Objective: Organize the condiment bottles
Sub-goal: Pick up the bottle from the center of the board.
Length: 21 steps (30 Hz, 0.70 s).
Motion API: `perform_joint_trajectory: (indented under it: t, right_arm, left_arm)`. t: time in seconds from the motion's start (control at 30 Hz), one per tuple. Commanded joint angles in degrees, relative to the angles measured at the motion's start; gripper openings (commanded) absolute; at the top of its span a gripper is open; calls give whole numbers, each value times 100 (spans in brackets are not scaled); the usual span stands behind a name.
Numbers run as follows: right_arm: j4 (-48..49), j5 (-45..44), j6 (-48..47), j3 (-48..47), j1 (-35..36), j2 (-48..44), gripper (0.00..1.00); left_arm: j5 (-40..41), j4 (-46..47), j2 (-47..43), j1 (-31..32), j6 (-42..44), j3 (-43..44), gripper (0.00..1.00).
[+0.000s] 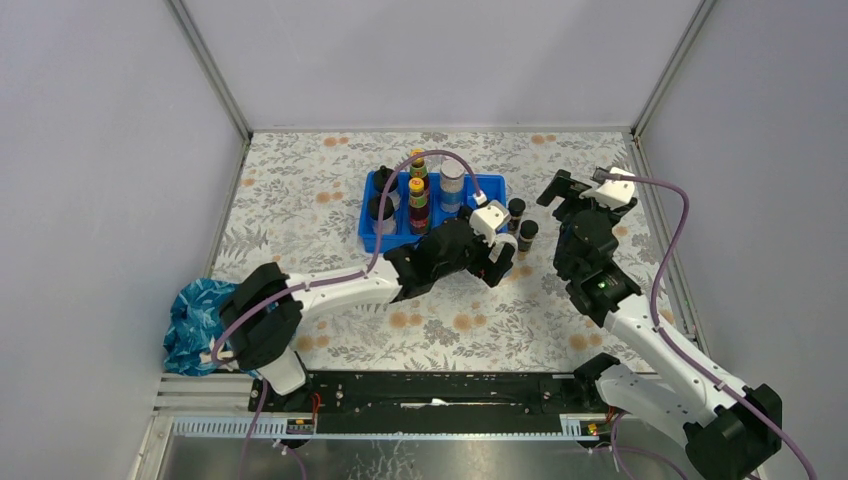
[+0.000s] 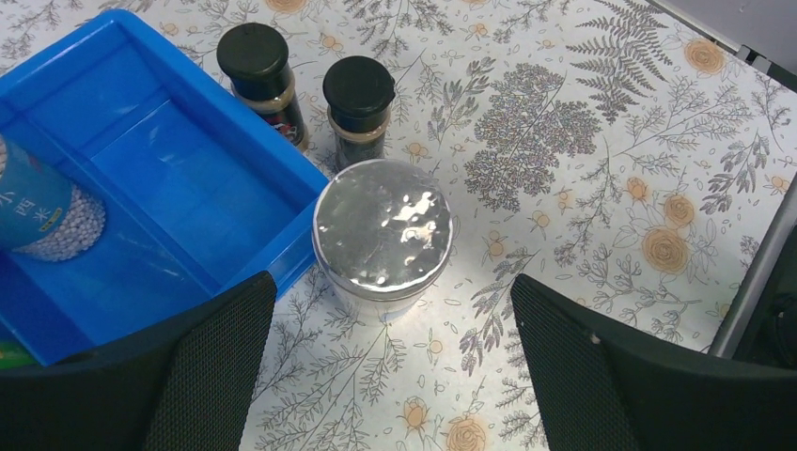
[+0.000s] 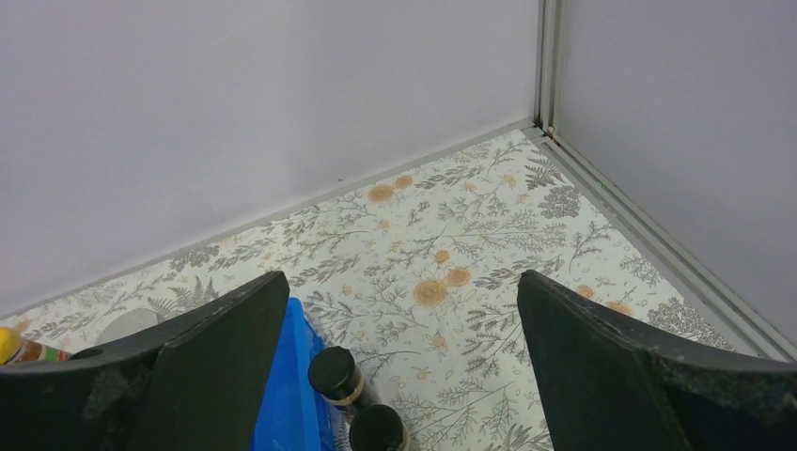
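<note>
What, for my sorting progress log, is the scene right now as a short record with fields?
inside blue tray: two yellow-capped bottles, one silver-lidded jar, two black-domed bottles
outside tray: second silver-lidded jar by the tray's corner; two tiny black-capped bottles just beyond it
left gripper: open, outside jar between its fingers in the wrist view, untouched
right gripper: open, empty, raised

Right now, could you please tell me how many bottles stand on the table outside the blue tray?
3: two black-capped bottles beside the tray's right wall, and a silver-lidded jar at its near corner. The left arm may hide others.
</note>
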<state>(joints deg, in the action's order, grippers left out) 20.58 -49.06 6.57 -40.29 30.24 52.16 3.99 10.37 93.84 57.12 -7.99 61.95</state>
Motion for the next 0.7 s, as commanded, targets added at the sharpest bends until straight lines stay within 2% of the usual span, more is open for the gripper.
perform_joint_trajectory:
  t: [0.0, 0.27, 0.67]
  right_arm:
    - [445, -220, -118, 30, -58, -68, 100]
    - [568, -123, -168, 49, -79, 28, 100]
    - [671, -82, -176, 105, -113, 56, 100]
  left_arm:
    - [-310, 680, 194, -137, 104, 160, 99]
    - [-559, 1154, 450, -260, 105, 128, 99]
    - [-632, 1332, 716, -328, 85, 216, 99]
